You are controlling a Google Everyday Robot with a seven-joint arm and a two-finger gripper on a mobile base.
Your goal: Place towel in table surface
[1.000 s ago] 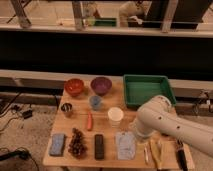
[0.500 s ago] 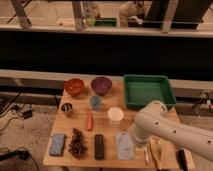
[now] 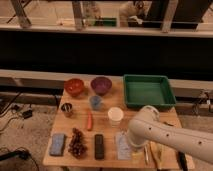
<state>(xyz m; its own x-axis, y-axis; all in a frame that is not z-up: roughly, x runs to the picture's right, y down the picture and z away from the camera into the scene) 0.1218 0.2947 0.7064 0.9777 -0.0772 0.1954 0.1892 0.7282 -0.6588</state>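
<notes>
The towel [image 3: 121, 145], a pale grey-blue wrinkled cloth, lies flat on the light tan table surface [image 3: 105, 129] near its front edge, right of centre. My white arm reaches in from the lower right. My gripper [image 3: 133, 143] is at the arm's end, low over the towel's right edge. The arm's bulk hides that edge of the towel and the gripper's tip.
A green tray [image 3: 147, 91] stands at the back right. Red [image 3: 74, 86] and purple [image 3: 101, 85] bowls, a blue cup [image 3: 95, 102], a metal cup [image 3: 67, 109], a white cup [image 3: 115, 115], a carrot [image 3: 90, 120], grapes [image 3: 76, 142], a blue pad [image 3: 57, 144] and a black bar [image 3: 99, 146] stand around.
My arm has moved slightly down and left, staying near the towel's right edge. The towel and the other items have not moved.
</notes>
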